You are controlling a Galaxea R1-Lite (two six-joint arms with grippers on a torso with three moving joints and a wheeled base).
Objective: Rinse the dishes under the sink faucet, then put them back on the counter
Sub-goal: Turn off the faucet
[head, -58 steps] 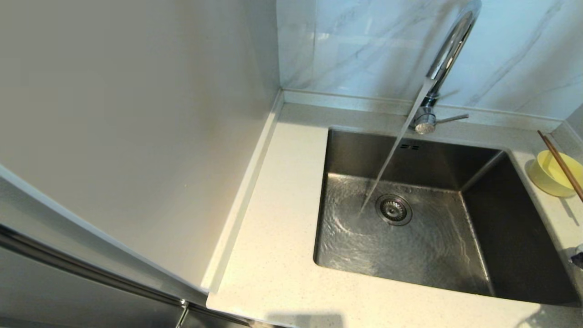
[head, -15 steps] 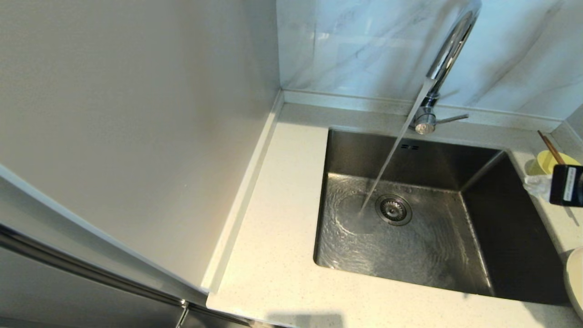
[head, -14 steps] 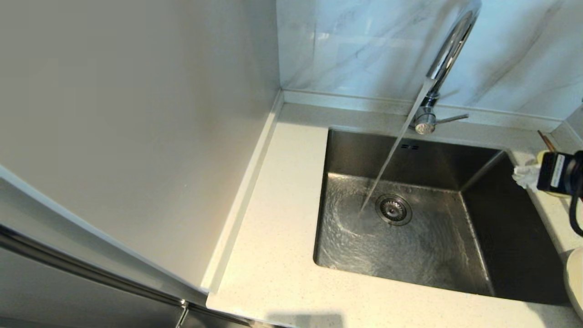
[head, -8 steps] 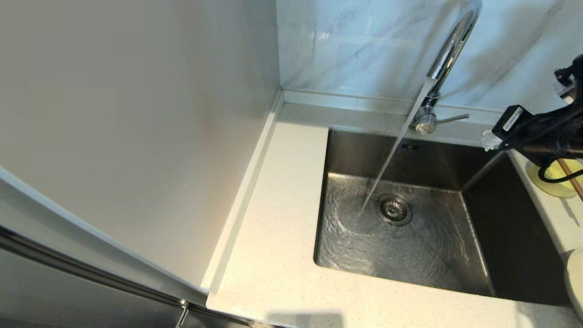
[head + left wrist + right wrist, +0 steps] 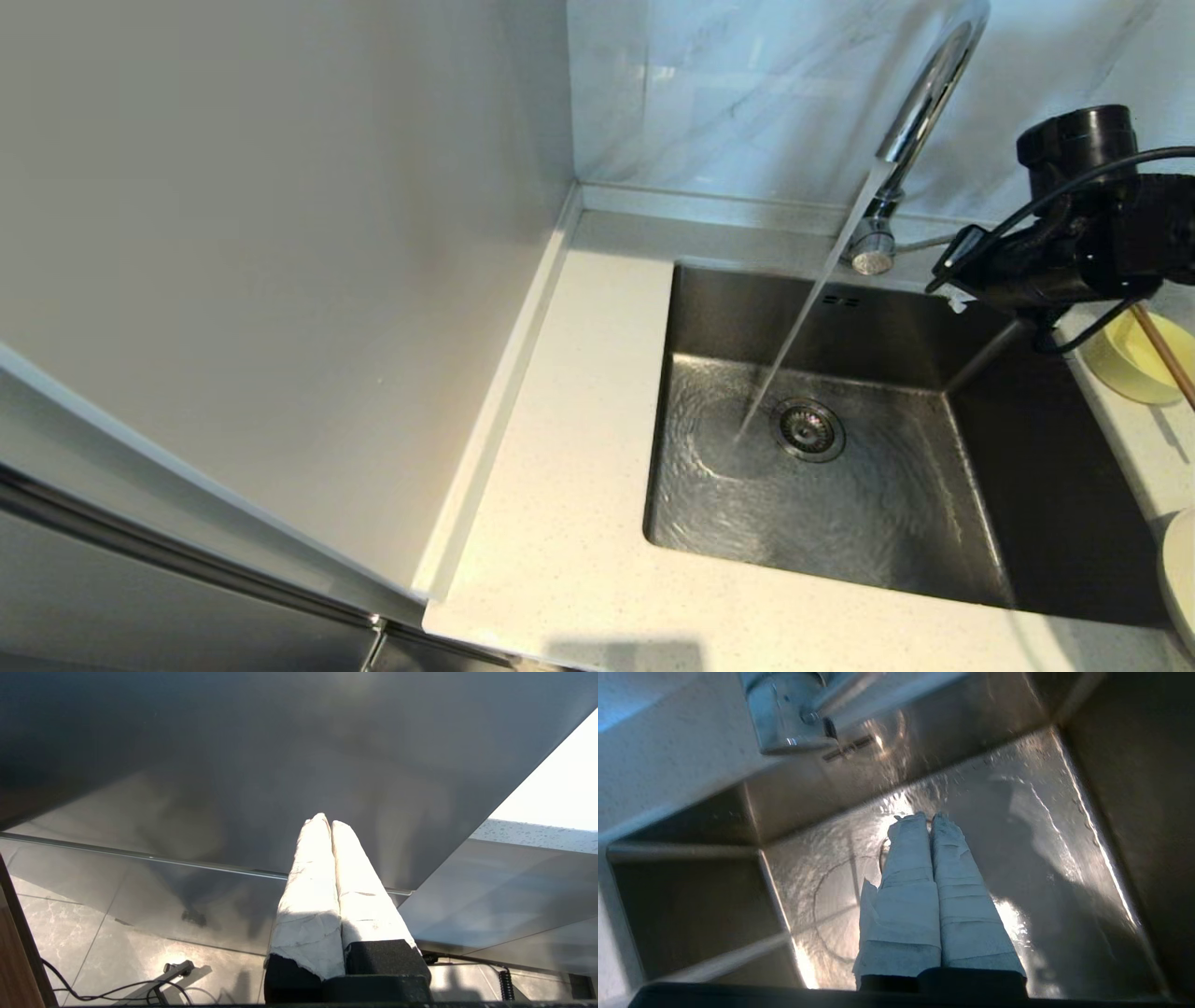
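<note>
Nearest thing on the right is the white plate point(image 5: 1178, 583), just a sliver of it poking in at the table's point(image 5: 560, 560) near right corner, sitting on the stone by the basin's point(image 5: 840, 495) right rim. The basin itself has no dishes in it, only water swirling round the drain point(image 5: 808, 429).

A bit further back along the right edge sit the yellow bowl point(image 5: 1134, 364) and the chopsticks point(image 5: 1162, 350), which lie slanted across the bowl. Those haven't budged in the last few seconds.

What did change: the right gripper point(image 5: 952, 297) wasn't even in shot a few seconds ago. It came in low next to the bowl, and now it's swung up and across to the far right corner of the basin, tip pretty much at the end of the faucet's point(image 5: 920, 112) side lever point(image 5: 920, 245). Its padded fingers point(image 5: 934, 877) are pressed together with nothing between them. Can't tell from here whether it actually touches the lever, the arm hides that bit.

Water's running and everything's parked back on the table, so my guess is the rinsing's done and it's going for the tap to shut it off.

The left gripper point(image 5: 329, 826) is parked above table height off the table's left side, closed on nothing too.
</note>
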